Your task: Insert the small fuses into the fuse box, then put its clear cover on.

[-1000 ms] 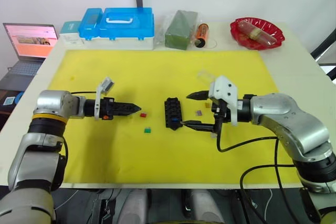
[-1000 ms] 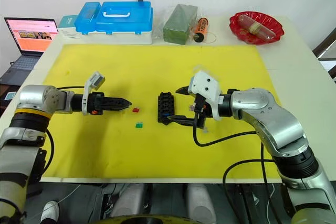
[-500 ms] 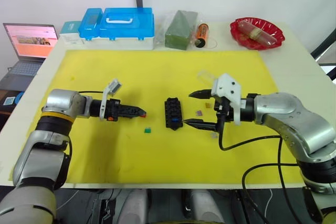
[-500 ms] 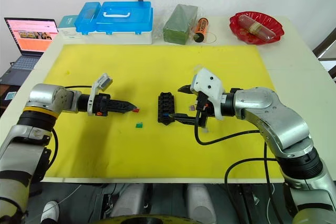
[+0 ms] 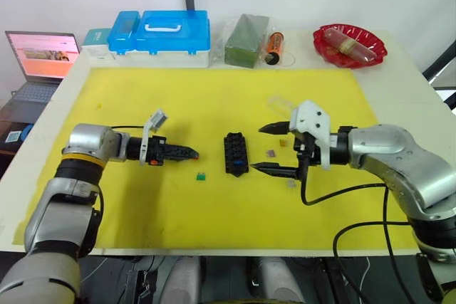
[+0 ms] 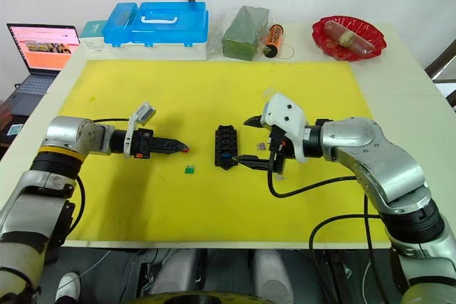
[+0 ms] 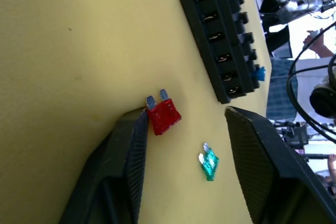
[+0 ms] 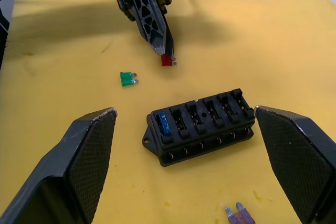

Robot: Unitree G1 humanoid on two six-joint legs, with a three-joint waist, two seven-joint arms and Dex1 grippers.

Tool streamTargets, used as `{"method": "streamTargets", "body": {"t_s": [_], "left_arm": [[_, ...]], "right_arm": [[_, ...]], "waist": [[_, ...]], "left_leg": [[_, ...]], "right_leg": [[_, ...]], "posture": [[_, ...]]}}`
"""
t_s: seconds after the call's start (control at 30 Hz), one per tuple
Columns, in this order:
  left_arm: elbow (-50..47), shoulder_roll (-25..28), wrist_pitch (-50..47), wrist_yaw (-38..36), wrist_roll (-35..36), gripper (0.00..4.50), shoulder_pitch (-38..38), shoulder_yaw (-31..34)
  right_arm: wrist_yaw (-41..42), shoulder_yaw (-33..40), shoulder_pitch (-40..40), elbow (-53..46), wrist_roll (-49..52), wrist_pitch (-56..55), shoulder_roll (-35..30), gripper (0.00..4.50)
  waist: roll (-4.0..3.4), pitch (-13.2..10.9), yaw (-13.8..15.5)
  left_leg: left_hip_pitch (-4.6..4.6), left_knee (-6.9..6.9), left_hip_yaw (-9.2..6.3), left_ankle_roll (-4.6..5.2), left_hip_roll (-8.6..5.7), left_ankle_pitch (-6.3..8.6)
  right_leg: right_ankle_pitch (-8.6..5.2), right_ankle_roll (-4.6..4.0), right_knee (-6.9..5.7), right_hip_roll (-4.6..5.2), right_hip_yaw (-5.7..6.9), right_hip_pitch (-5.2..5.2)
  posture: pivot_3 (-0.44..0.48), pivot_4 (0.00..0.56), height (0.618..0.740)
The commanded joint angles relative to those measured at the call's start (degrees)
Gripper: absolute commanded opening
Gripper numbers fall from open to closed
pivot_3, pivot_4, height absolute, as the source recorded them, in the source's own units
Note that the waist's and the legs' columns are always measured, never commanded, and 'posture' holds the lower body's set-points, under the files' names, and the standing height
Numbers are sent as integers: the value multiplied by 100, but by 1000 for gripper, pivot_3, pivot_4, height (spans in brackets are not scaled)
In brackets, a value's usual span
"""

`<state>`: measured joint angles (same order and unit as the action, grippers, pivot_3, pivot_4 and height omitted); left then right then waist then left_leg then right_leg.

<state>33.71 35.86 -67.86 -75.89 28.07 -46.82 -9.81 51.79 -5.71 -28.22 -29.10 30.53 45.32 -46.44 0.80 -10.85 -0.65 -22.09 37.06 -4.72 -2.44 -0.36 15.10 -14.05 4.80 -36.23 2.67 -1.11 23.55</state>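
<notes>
1. While the fuse box (image 5: 235,154) lies with its long axis running away from the robot, the right gripper (image 5: 274,149) gapes open just beside it.
2. Left wrist view: left gripper (image 7: 185,124) open, one finger (image 7: 128,145) touching the red fuse (image 7: 164,116), blades pointing outward; green fuse (image 7: 209,161) between the jaws.
3. Right wrist view: a blue fuse (image 8: 164,124) sits in the box's end slot.

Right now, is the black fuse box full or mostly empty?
Mostly empty: the fuse box holds one blue fuse in an end slot.
</notes>
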Motion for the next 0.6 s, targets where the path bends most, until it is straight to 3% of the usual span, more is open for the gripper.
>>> {"method": "streamTargets", "body": {"t_s": [0.03,0.1,0.23,0.53,0.6], "left_arm": [[97,-99,5,95,-65,2638,88,-30],[105,-112,4,107,-72,2638,89,-16],[176,-135,88,156,-117,1699,80,8],[220,-146,114,137,-159,1699,61,34],[198,-146,120,132,-157,1303,71,37]], "right_arm": [[11,163,-99,-103,8,-95,-57,4500],[15,167,-101,-100,8,-96,-57,4500],[24,165,-121,-79,4,-100,-53,4500],[34,162,-153,-53,5,-93,-53,4500],[33,162,-152,-50,4,-95,-50,4500]], "waist": [[-1,1,2],[-1,1,2],[-1,1,-1],[-1,1,1],[-1,1,0]], "left_leg": [[0,0,0,0,0,0],[1,2,0,0,0,0],[1,2,0,0,0,0],[1,2,0,0,0,0],[1,2,0,0,0,0]], "right_leg": [[0,0,0,0,0,0],[0,0,0,0,0,-1],[1,1,0,0,0,-2],[1,2,0,0,0,-2],[1,2,0,0,0,-2]], "posture": [[0,150,740],[0,150,740],[0,150,740],[0,150,740],[0,150,740]]}}
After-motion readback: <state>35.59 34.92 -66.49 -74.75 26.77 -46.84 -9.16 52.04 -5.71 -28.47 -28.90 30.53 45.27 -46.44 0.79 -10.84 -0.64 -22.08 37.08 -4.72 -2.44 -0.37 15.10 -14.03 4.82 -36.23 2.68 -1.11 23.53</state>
